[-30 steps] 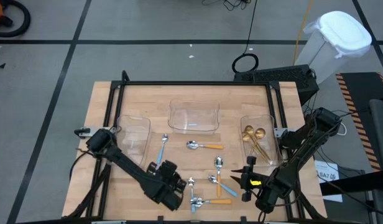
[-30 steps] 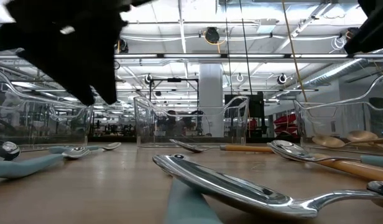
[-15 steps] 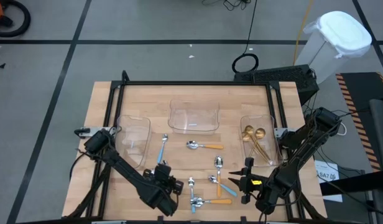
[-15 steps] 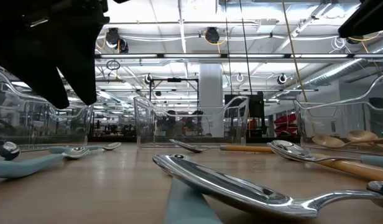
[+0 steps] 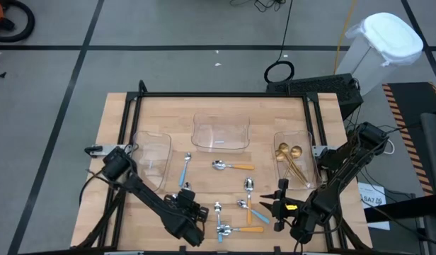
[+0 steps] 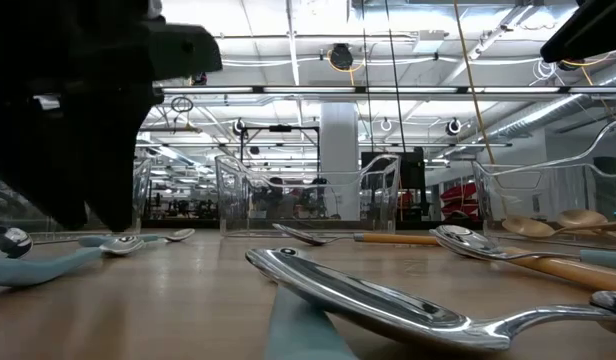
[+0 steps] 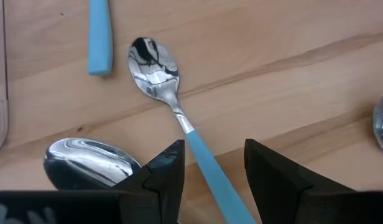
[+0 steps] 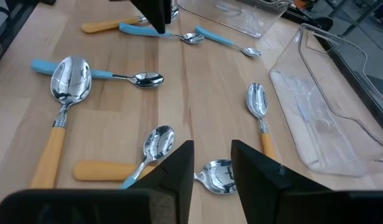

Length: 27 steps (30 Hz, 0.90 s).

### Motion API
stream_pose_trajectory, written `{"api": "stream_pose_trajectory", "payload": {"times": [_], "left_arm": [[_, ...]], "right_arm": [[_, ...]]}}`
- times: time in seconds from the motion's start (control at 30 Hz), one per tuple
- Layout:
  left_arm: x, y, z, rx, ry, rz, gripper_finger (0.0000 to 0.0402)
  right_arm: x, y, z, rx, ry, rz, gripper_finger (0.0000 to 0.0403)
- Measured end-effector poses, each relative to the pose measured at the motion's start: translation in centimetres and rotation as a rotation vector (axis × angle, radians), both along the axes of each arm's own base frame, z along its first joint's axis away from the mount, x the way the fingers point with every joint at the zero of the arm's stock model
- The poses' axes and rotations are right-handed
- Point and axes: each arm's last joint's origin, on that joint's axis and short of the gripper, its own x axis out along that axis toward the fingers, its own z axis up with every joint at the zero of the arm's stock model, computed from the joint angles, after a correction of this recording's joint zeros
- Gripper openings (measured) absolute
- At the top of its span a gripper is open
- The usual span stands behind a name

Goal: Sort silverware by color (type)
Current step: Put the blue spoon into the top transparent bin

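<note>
Left wrist view: left gripper [image 7: 213, 171] spread open astride blue-handled spoon [image 7: 179, 115], nothing grasped. Right gripper [image 5: 280, 205] parted, empty.

Trays [image 5: 220, 132]: you have three across the table's [image 5: 119, 113] far half.
Spoons [image 5: 232, 166]: loose, in front of them.

Left gripper [image 7: 213, 171] low over the wooden table [image 7: 291, 74], fingers apart, a blue-handled spoon [image 7: 173, 106] running between them; second spoon bowl [image 7: 89, 163] lower left, blue handle [image 7: 99, 34] upper left.
</note>
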Motion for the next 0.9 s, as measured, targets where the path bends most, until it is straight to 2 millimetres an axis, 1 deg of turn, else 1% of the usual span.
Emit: {"api": "stream_pose_trajectory", "payload": {"times": [0.2,0.53,0.63,0.9], "left_arm": [[0.2,0.0,-1.0,-0.006,0.035,0.016,0.0165],[0.5,0.1,-1.9,-0.003,0.053,0.007,0.0163],[0.7,0.1,-2.1,-0.009,0.050,-0.004,0.0143],[1.0,0.0,-2.2,-0.016,0.041,-0.048,0.0059]], "right_arm": [[0.0,0.0,0.0,-0.003,0.001,0.002,0.0100],[0.0,0.0,0.0,-0.003,0.002,0.002,0.0100],[0.0,0.0,0.0,-0.003,0.002,0.002,0.0100],[0.0,0.0,0.0,-0.003,0.002,0.003,0.0100]]}}
